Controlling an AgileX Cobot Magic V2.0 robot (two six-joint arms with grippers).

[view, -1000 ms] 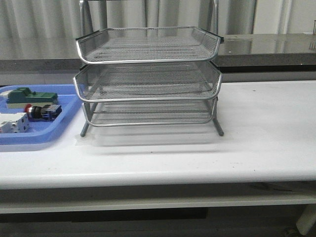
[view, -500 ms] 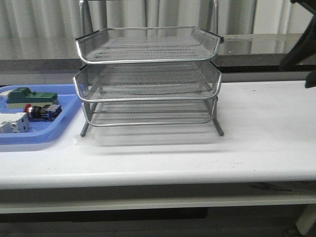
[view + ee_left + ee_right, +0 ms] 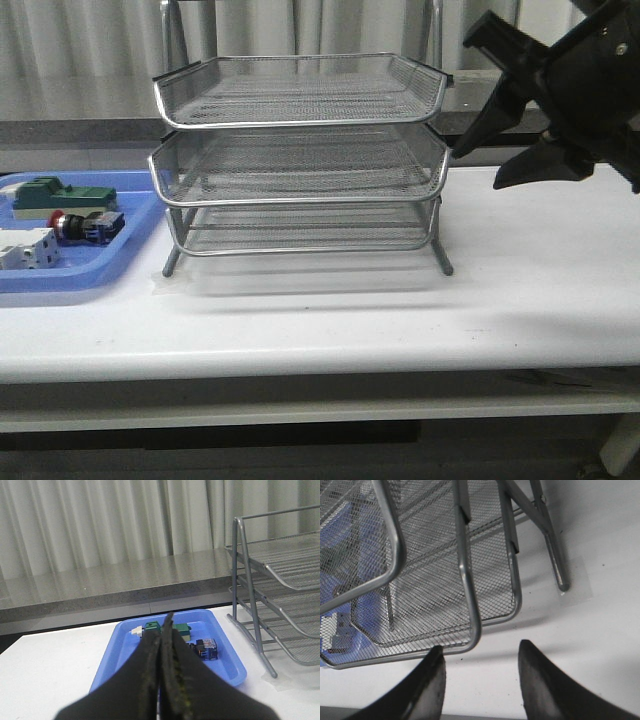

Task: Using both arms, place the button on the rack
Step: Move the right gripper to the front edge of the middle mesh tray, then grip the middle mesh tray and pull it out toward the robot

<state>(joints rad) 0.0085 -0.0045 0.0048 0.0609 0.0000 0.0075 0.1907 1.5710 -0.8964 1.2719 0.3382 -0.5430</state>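
While the button (image 3: 79,226) is lying in the blue tray (image 3: 118,262) left of the rack (image 3: 300,160), you are facing a small, hard, light part, best pinched across its collar, left gripper (image 3: 162,630) jaws pressed together, right gripper (image 3: 480,665) jaws spread.

Pale pleated curtains (image 3: 80,45) behind a grey stone ledge (image 3: 560,95), white table (image 3: 400,320) in front.
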